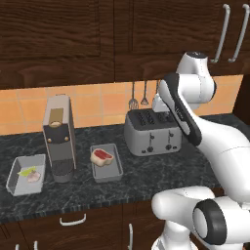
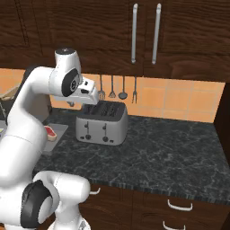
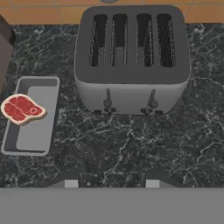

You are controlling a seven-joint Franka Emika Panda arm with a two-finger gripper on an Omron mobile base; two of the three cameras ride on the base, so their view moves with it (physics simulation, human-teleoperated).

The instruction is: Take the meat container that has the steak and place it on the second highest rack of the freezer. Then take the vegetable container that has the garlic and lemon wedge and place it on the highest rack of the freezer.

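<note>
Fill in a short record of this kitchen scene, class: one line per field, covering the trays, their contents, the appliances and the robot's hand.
meat tray: on the counter, between coffee machine and toaster
steak: lying over the tray's far left rim
vegetable tray: left of the coffee machine
contents: lemon wedge and garlic
toaster: four slots, by the wall
hand: above the counter, in front of the toaster, fingers apart, holding nothing

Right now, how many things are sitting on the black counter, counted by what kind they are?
Grey trays: 2, the meat container and the vegetable container
Foods in trays: 3, the steak, the garlic, the lemon wedge
Toaster: 1
Coffee machine: 1
Total: 7
</note>
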